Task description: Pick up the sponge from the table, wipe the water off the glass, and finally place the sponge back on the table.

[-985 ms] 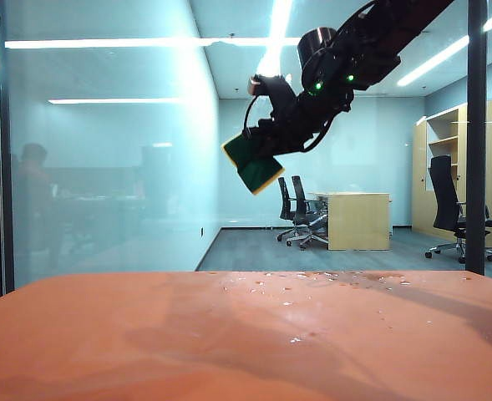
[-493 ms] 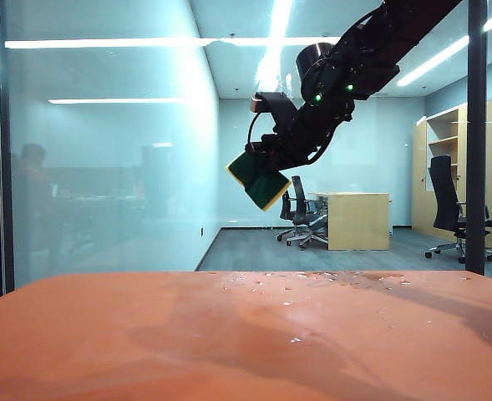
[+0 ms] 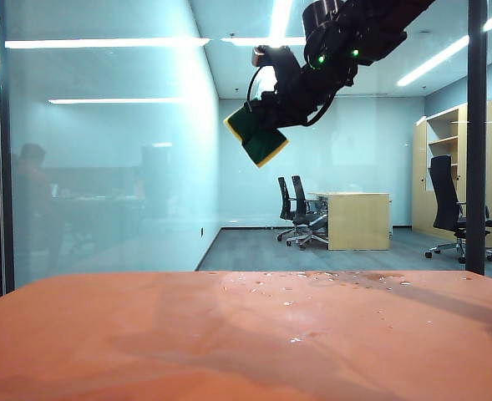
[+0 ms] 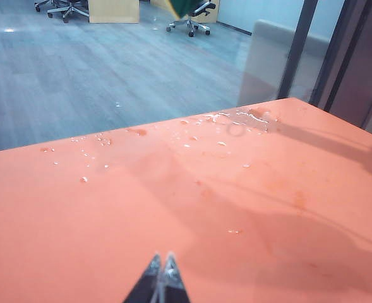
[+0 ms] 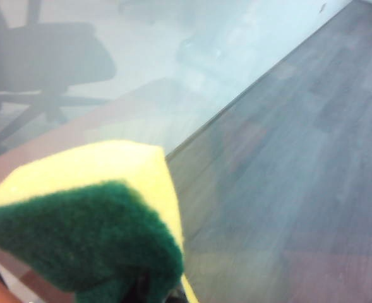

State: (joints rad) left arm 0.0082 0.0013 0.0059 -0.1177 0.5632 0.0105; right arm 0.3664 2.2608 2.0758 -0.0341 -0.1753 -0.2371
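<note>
In the exterior view the right arm reaches in from the upper right of the frame, and the right gripper [image 3: 272, 117] sits high in the upper centre, its fingers pinching the sponge [image 3: 256, 135] by its middle. The sponge hangs tilted, dark green scouring face toward the camera with a thin yellow edge along its lower side, up against the glass [image 3: 112, 167] well above the table [image 3: 145, 342]. Whether the sponge actually touches the pane cannot be told from this angle. The right wrist view shows the sponge [image 5: 91, 214] close up, yellow foam behind and the green layer in front, filling the lower left of that frame, with the blurred office floor and a chair seen through the glass beyond it. Water [image 3: 329, 277] lies as small clear droplets scattered along the far edge of the orange table, right of centre, near the foot of the glass. The left wrist view shows the left gripper [image 4: 161, 278] at the bottom centre of its frame, fingers pressed together and holding nothing, low over the bare orange table [image 4: 78, 240], with the droplets [image 4: 236, 120] spread toward the far edge.
</note>
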